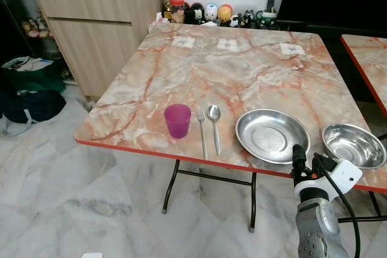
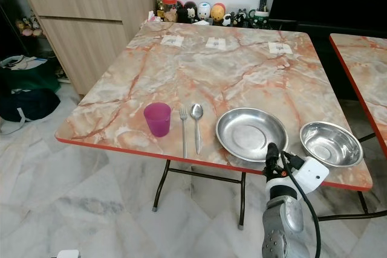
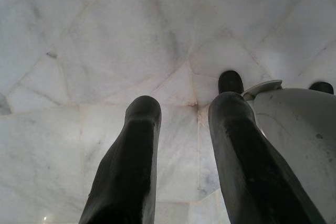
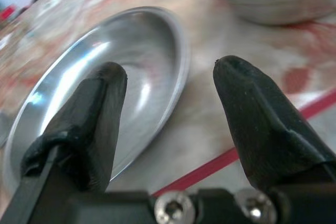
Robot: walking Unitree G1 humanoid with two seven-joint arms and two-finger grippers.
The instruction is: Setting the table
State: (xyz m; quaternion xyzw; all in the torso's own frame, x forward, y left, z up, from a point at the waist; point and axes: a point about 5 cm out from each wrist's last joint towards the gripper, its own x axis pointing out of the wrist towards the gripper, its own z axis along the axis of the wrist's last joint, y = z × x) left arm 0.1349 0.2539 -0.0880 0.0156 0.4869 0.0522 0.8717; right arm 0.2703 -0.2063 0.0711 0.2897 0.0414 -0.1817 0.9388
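Left hand [image 3: 181,129]: hangs over the white marble floor [image 3: 105,45], its two black fingers spread apart with nothing between them.
Cup [image 1: 177,120]: purple, upright near the front edge of the surface [image 1: 242,70], far to the left of the right hand.
Fork [image 1: 202,131]: lies just right of the cup, tines pointing away from the robot, well left of the right hand.
Spoon [image 1: 214,126]: lies just beside the fork on its right, bowl at the far end, apart from the plate.
Plate [image 1: 272,135]: shallow steel plate, just ahead and a little left of the right hand; in the right wrist view its rim [image 4: 178,72] runs between the two fingers.
Right hand [image 4: 170,90]: held at the red front edge of the surface, between plate and bowl, fingers wide and gripping nothing.
Bowl [image 1: 354,145]: steel, near the front right corner, just ahead and to the right of the right hand, apart from the plate.
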